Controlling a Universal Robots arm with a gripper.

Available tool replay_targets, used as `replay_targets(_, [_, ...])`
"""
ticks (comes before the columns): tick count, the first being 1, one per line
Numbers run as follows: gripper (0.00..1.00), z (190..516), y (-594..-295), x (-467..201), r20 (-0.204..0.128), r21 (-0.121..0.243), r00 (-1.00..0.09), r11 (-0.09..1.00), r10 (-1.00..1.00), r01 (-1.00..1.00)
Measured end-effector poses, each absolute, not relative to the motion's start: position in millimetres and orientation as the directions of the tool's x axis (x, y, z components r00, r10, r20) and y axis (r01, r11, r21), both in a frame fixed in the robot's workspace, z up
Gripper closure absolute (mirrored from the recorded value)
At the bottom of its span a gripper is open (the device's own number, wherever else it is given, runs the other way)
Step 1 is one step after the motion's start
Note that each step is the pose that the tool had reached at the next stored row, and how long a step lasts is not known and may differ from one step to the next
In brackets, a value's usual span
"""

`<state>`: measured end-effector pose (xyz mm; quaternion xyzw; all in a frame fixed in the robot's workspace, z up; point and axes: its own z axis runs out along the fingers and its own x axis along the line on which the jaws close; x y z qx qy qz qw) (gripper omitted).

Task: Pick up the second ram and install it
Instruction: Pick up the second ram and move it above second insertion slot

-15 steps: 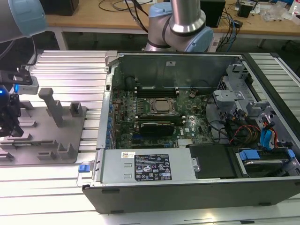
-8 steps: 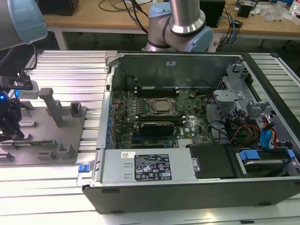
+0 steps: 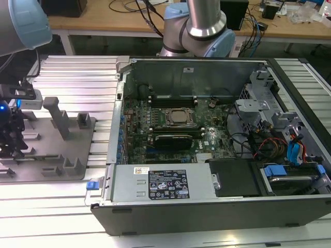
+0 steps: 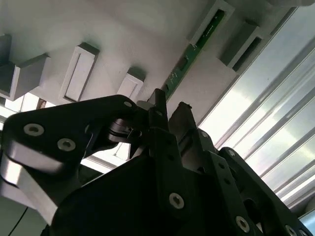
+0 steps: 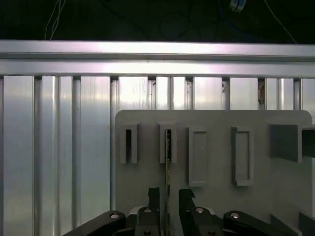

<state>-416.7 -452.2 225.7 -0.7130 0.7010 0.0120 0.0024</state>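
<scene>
Second ram, a thin flat green circuit-board stick (image 4: pixel 192 51), stands on its long edge on the pale grey plastic fixture plate (image 4: pixel 123 39), its far end held in a grey slotted block (image 5: pixel 167 142), and from above we see it edge-on as a narrow line (image 5: pixel 168 164). In the exterior view the plate (image 3: pixel 72 147) lies on the ribbed aluminium table (image 3: pixel 67 77) at that view's left, close beside the open black computer case (image 3: pixel 207 206) at that view's right. The black two-fingered gripper (image 5: pixel 169 192) is down over the near end of the stick, one finger (image 5: pixel 153 196) on each side of it. We judge the step in hand to be the grasp. The claw is open only a little, with a narrow gap showing on either side of the board, and we cannot see either pad pressing on it, so we take it as holding nothing yet. In the second wrist view the fingertips of the gripper (image 4: pixel 170 107) likewise flank the green edge. To do this well, we think the fingers should stay centred on the board and square to its faces, so that both pads meet it together and it does not tilt in its slot. A firm, even pinch low enough to catch the flat faces, not just the top edge, looks safest to us.
</scene>
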Motion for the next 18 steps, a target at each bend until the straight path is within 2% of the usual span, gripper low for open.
replay_targets(6, [0.72,211,-452,-417,-0.021,0.013,0.026,-0.026,-0.999,-1.000])
replay_targets(13, [0.72,208,-452,-417,-0.020,0.013,0.026,-0.026,-0.999,-1.000])
replay_targets(14, [0.73,207,-452,-417,-0.021,0.013,0.026,-0.026,-0.999,-1.000])
replay_targets(15, [0.81,207,-452,-417,-0.020,0.013,0.026,-0.026,-0.999,-1.000])
replay_targets(18, [0.83,207,-452,-417,-0.021,0.013,0.026,-0.026,-0.999,-1.000])
